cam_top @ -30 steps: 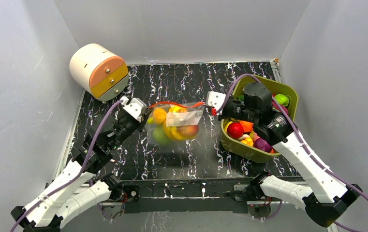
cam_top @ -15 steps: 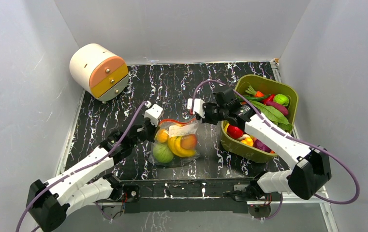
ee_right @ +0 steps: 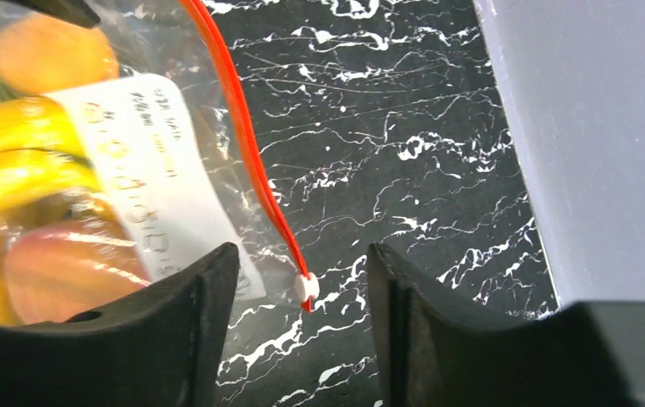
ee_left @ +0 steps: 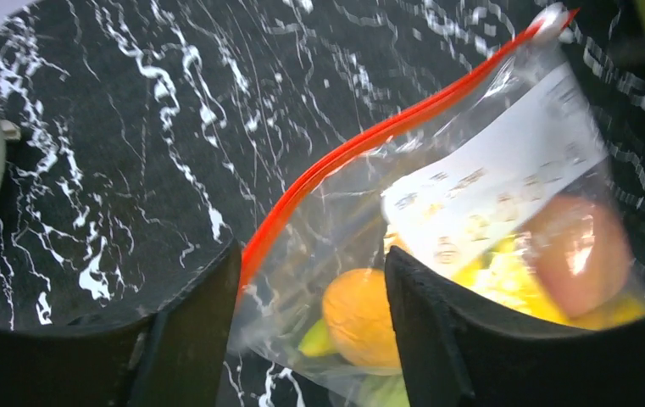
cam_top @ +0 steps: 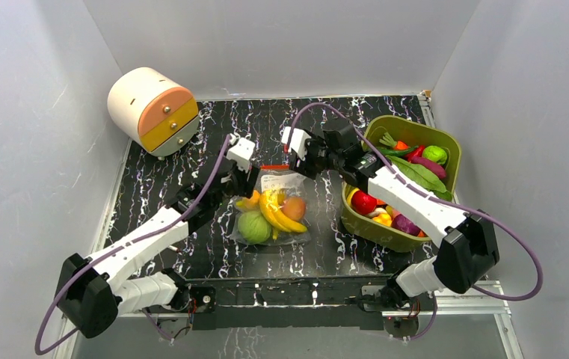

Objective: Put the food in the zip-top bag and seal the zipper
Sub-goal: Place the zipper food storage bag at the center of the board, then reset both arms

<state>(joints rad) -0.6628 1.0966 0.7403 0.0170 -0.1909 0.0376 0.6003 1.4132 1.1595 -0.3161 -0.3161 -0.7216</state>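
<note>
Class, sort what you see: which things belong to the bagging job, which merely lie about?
Job: clear crinkly zip-top bag; its thin red-orange zipper strip; glossy toy fruits inside it.
Lying about: olive-green plastic tub; round cream-and-orange drawer box.

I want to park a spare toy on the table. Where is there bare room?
Bare tabletop shows along the far edge, between the drawer unit and the green tub, and in front of the zip-top bag toward the near edge. Crowded: the middle, where the left gripper and right gripper hang over the zipper.
</note>
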